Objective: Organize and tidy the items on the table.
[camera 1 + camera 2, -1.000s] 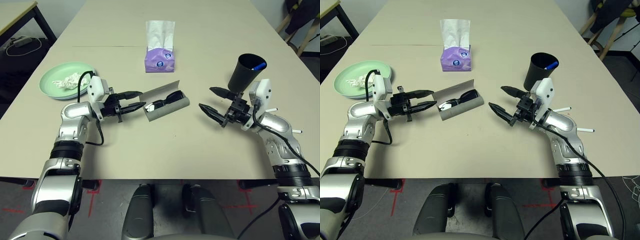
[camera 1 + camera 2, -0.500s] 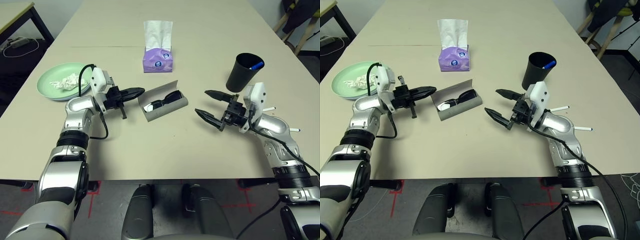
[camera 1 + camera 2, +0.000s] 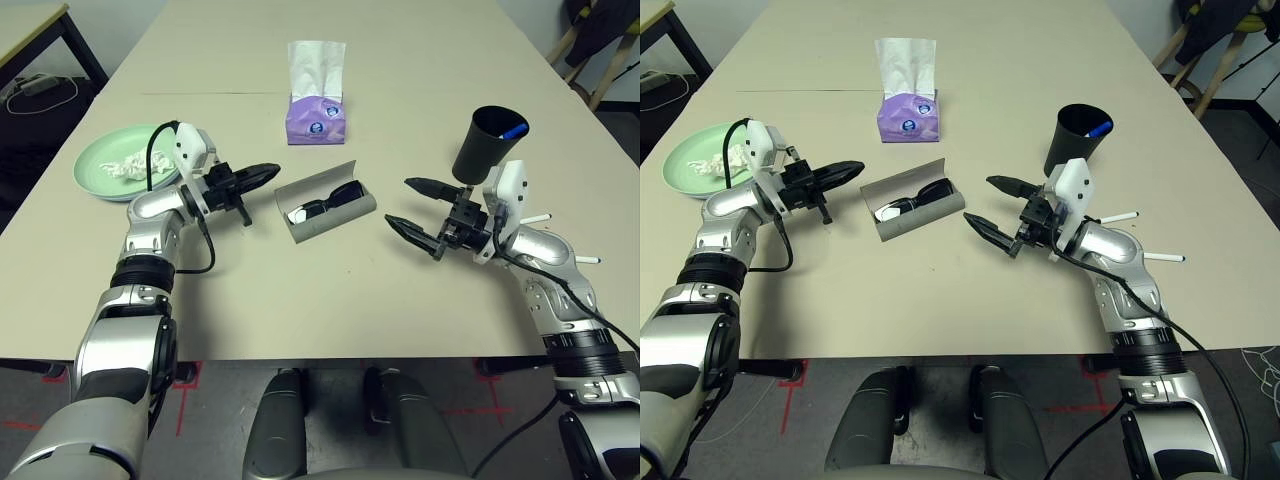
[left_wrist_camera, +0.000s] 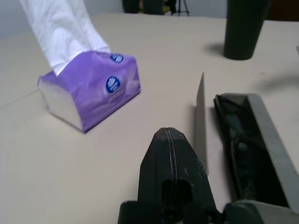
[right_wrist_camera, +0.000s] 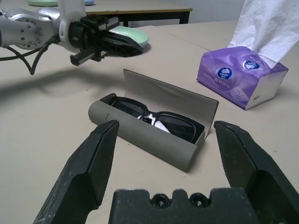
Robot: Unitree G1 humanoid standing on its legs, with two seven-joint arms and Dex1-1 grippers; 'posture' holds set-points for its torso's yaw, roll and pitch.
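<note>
On the table [image 3: 330,300] lies a long grey glasses case [image 3: 350,214] with its lid standing open. Black sunglasses [image 3: 335,197] rest inside it. My left gripper [image 3: 268,173] is shut with nothing in it, hovering just left of the case lid, tip pointing at it. My right gripper [image 3: 400,203] stands open to the right of the case, facing it, a short gap away. In the right wrist view the case [image 5: 149,140] and the sunglasses [image 5: 159,116] sit between my spread fingers [image 5: 93,158]. A pale green plate [image 3: 100,150] at the left holds a crumpled white tissue wad [image 3: 128,165].
A purple tissue box [image 3: 318,115] stands behind the case. A black cup [image 3: 490,140] holding a blue pen stands behind my right gripper. Thin white pens [image 3: 540,217] lie near the right forearm. A dark-legged side table [image 3: 30,20] is at the far left.
My left gripper has drawn back from the case's left end, closing shut. My right gripper has edged left toward the case, still open.
</note>
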